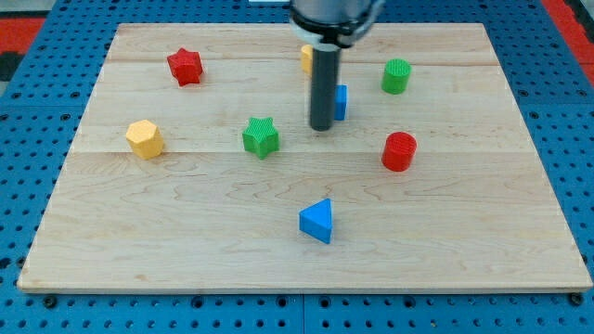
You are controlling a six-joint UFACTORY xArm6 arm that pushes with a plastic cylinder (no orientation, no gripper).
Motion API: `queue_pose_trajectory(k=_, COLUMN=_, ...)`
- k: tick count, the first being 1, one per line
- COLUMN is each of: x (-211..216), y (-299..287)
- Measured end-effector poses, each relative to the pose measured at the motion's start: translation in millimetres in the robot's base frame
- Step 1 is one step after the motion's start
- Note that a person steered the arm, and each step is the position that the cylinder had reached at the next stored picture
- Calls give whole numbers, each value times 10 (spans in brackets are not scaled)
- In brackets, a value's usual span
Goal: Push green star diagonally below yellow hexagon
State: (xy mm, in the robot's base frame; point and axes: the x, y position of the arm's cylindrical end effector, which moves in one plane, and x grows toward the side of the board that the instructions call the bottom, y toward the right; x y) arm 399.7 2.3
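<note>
The green star [262, 136] lies left of the board's middle. The yellow hexagon [145, 138] lies at the view's left, level with the star and well apart from it. My tip [321, 127] stands to the right of the green star with a gap between them, just in front of a blue block [341, 102] that the rod partly hides.
A red star [185, 67] lies at the top left. A yellow block [306, 57] shows partly behind the rod at the top. A green cylinder [396, 76] lies at the top right, a red cylinder [399, 151] below it, a blue triangle [317, 221] near the bottom middle.
</note>
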Motion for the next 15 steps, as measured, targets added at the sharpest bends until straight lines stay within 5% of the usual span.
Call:
queue_pose_trajectory(k=1, x=92, y=-528)
queue_pose_trajectory(k=3, x=229, y=-671)
queue_pose_trajectory(k=5, x=-186, y=-1151)
queue_pose_trajectory(k=7, x=498, y=-1410)
queue_pose_trajectory(k=9, x=113, y=-803)
queue_pose_trajectory(k=10, x=366, y=-412)
queue_pose_trajectory(k=11, x=263, y=-996)
queue_pose_trajectory(k=14, x=548, y=-1374)
queue_pose_trajectory(k=15, x=280, y=-1061)
